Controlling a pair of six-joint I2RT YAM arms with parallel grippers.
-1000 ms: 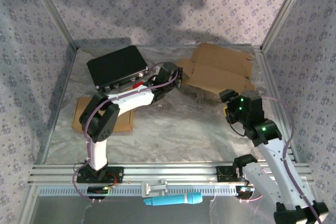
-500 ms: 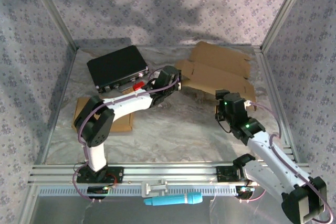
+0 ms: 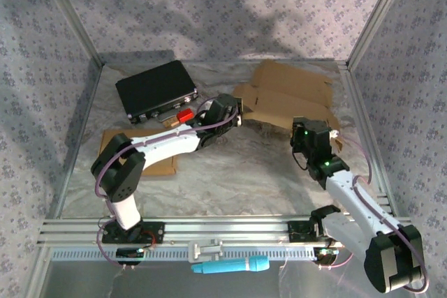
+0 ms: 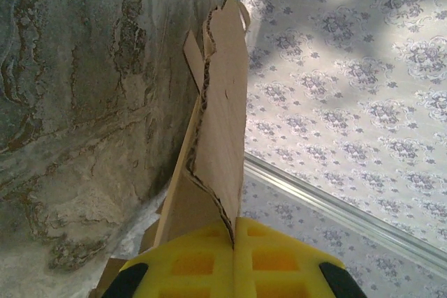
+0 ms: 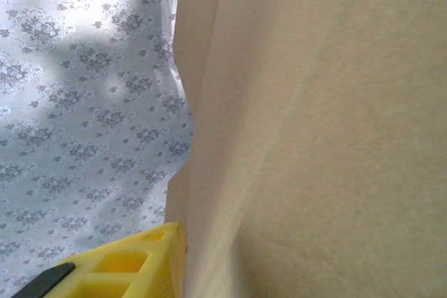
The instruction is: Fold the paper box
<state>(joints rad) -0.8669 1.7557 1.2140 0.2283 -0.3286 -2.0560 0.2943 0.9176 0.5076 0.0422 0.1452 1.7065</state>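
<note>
Jaws on the left gripper (image 3: pixel 236 111) are clamped on the left edge of the paper box (image 3: pixel 290 92), and the left wrist view shows it plainly: a ragged cardboard edge pinched between the yellow pads (image 4: pixel 269 259) and rising edge-on from them. The box itself lies mostly flat and unfolded at the far right of the table (image 3: pixel 230 172). Since a second ago this gripper has slid a little nearer, and the box's left edge has come with it. Now the right gripper (image 3: pixel 316 123): it has pushed forward to the box's near right edge while its arm has dropped much lower. One yellow finger (image 5: pixel 133 263) sits right against a broad cardboard face, but whether those jaws have actually closed, I cannot tell. At the far left sits the black case (image 3: pixel 155 88), unmoved.
</note>
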